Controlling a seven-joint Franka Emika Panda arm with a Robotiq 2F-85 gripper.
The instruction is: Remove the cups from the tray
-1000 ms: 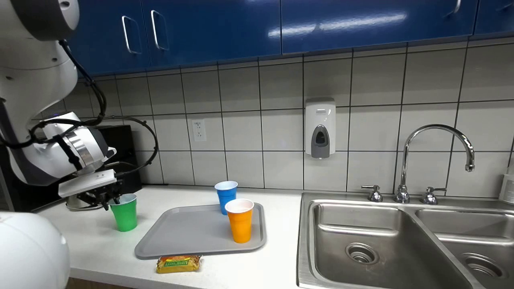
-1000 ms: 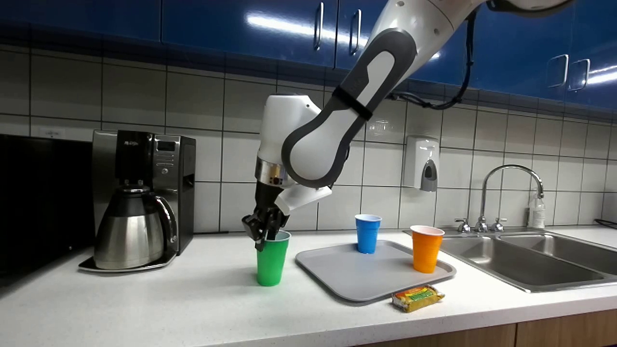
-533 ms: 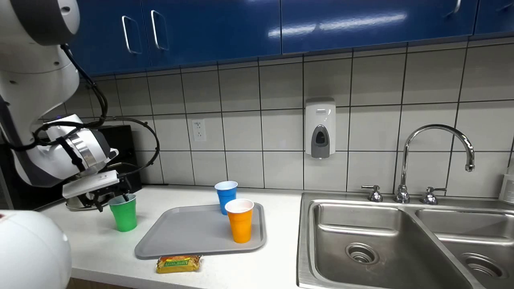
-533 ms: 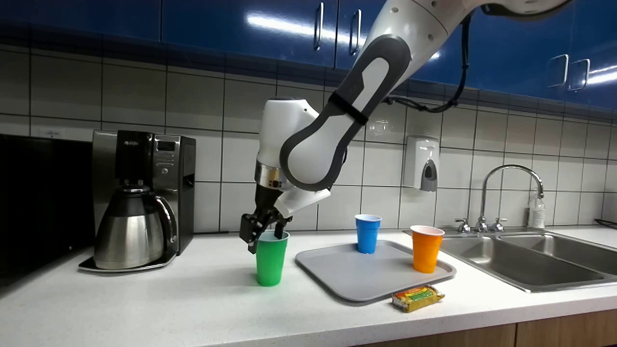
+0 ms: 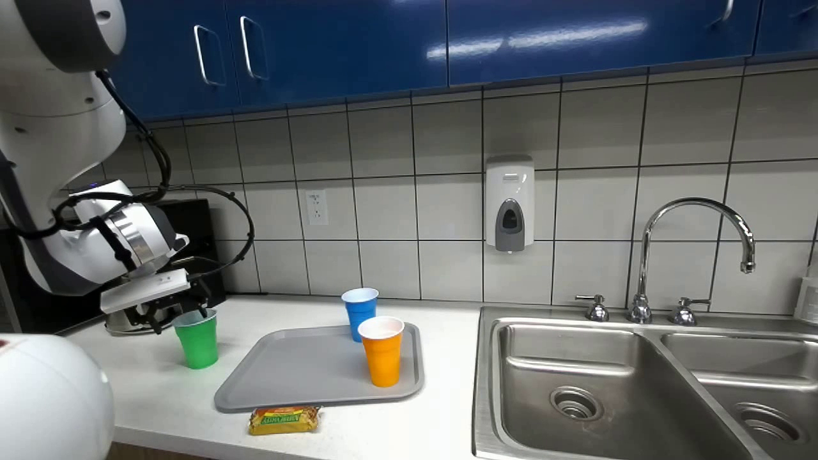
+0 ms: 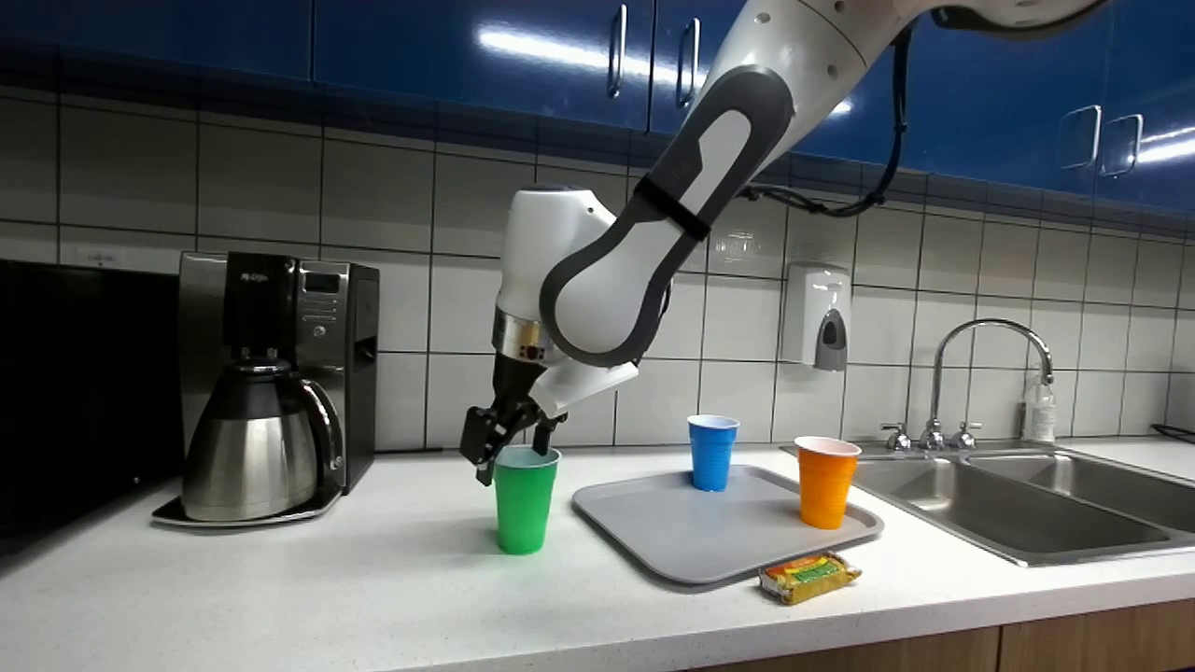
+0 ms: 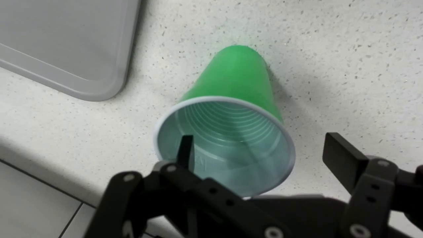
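- Straddling the rim of the green cup (image 7: 228,115), the fingers (image 7: 345,162) stand wide apart, one at the cup's mouth and the other outside it, a gap showing beside the outer one in the wrist view. Whether the inner one touches the cup, I cannot tell.
- The green cup stands upright on the bench (image 6: 373,588), off the tray (image 6: 653,532), with a strip of bench between them in both exterior views.
- The tray lies flat on the bench and bears the two other cups.
- The blue cup (image 6: 712,453) stands upright on the tray, close to its wall-side edge.
- A gold packet (image 6: 808,579) lies on the bench just beside the tray's front edge.
- The orange cup (image 6: 826,485) stands upright too, near the tray's front corner toward the sink (image 5: 486,383), apart from the blue one.
- The coffee pot (image 6: 252,476) sits in the coffee machine (image 6: 263,308), on the side of the green cup away from the tray.
- The sink has two basins, with a curved tap (image 5: 690,202) behind them.
- A soap dispenser (image 5: 509,191) hangs on the tiled wall (image 5: 390,207), below blue cupboards (image 5: 345,45).
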